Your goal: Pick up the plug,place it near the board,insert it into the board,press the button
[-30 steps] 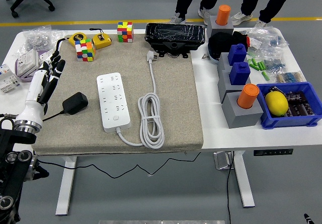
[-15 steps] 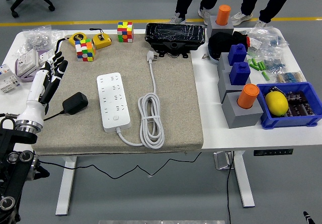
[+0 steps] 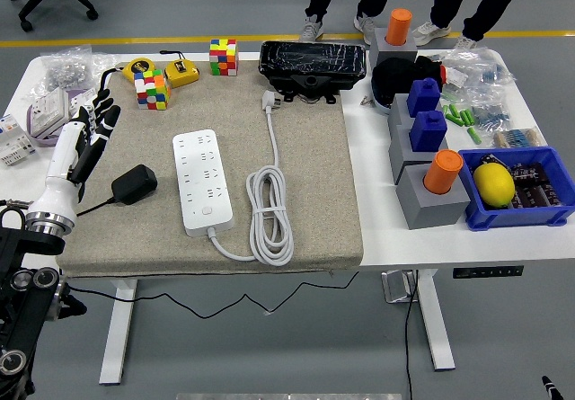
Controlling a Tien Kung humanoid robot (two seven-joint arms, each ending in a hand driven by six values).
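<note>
You see the left hand (image 3: 87, 139) over the left edge of the beige mat (image 3: 314, 202), its fingers stretched out straight and loosely spread toward the far side, holding nothing. It sits just to the left of the black plug (image 3: 134, 184) and does not touch it. The plug is a blocky adapter lying flat on the mat, its long axis running from near-left to far-right, with its thin black cable leaving the near-left end and trailing off toward the table's left edge. Whether its prongs face up or down you cannot tell.

Just right of the plug, with a clear gap between them, lies the white power board (image 3: 202, 182). Its long axis runs far to near, leaning slightly so the near end sits further right. The round button (image 3: 207, 209) is near that near end. The board's white cord (image 3: 269, 204) leaves the near end, loops in a coil to the right of the board, then runs toward the far side and ends in a white plug head (image 3: 268, 102) close to a black device (image 3: 313, 68).

Only a fingertip of your right hand is in the picture, at the bottom right corner.
</note>
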